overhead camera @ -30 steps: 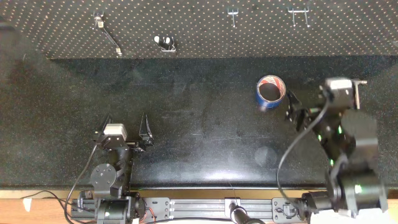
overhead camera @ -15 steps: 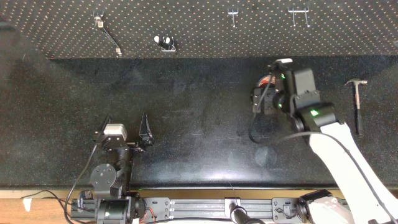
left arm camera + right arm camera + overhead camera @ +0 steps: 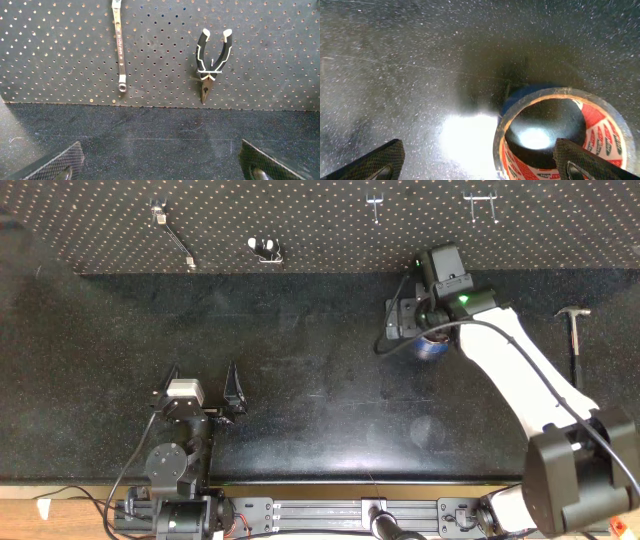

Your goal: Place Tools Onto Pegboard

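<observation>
Overhead, the pegboard runs along the 12 o'clock edge of the dark bench. On it a wrench hangs at about 11 o'clock, with pliers just at its 3 o'clock side and two bare hooks towards 1 o'clock. The right arm reaches up to about 1 o'clock, and its right pincer is over the tape roll, of which a blue edge shows beside the wrist. A hammer lies on the bench at 3 o'clock, well apart from the roll. The left pincer sits near 8 o'clock, jaws spread, nothing between them

From the left wrist, the wrench and the pliers hang on the pegboard above the bench, pliers nose down, handles splayed. Both carbon fingers stand far apart and grip nothing

From the right wrist, the tape roll lies flat on the bench, its hole facing the camera. It sits beneath the right-hand one of the widely parted fingers, and neither finger touches it; the pincer holds nothing
</observation>
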Available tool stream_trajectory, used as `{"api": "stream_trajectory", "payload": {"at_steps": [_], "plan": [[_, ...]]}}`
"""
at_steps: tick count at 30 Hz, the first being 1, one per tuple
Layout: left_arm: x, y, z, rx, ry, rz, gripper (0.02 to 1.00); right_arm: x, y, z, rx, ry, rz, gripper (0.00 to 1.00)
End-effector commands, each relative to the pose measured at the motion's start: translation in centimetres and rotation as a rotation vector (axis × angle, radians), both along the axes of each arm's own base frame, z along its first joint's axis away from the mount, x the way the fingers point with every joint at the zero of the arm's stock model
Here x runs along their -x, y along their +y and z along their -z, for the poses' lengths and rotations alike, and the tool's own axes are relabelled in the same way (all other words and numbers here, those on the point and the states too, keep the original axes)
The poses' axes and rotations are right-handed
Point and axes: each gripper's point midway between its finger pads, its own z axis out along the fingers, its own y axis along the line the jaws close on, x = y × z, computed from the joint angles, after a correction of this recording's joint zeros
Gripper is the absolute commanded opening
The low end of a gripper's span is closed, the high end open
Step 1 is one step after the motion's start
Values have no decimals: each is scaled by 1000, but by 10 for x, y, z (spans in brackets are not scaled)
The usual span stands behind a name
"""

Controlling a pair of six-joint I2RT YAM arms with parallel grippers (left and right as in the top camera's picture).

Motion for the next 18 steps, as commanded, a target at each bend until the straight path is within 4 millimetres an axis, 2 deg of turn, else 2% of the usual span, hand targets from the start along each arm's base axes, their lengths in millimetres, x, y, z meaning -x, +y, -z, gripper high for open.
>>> {"api": "stream_trajectory", "payload": {"at_steps": [1, 9, 18], "plan": [[1, -3, 0, -7, -1, 20, 996, -12, 4, 8, 4, 25, 37, 976], [1, -3, 0, -7, -1, 20, 996, -11, -4, 24, 57, 59, 70, 976], [1, -3, 0, -7, -1, 20, 996, -11, -8, 33, 80, 76, 75, 978]]}}
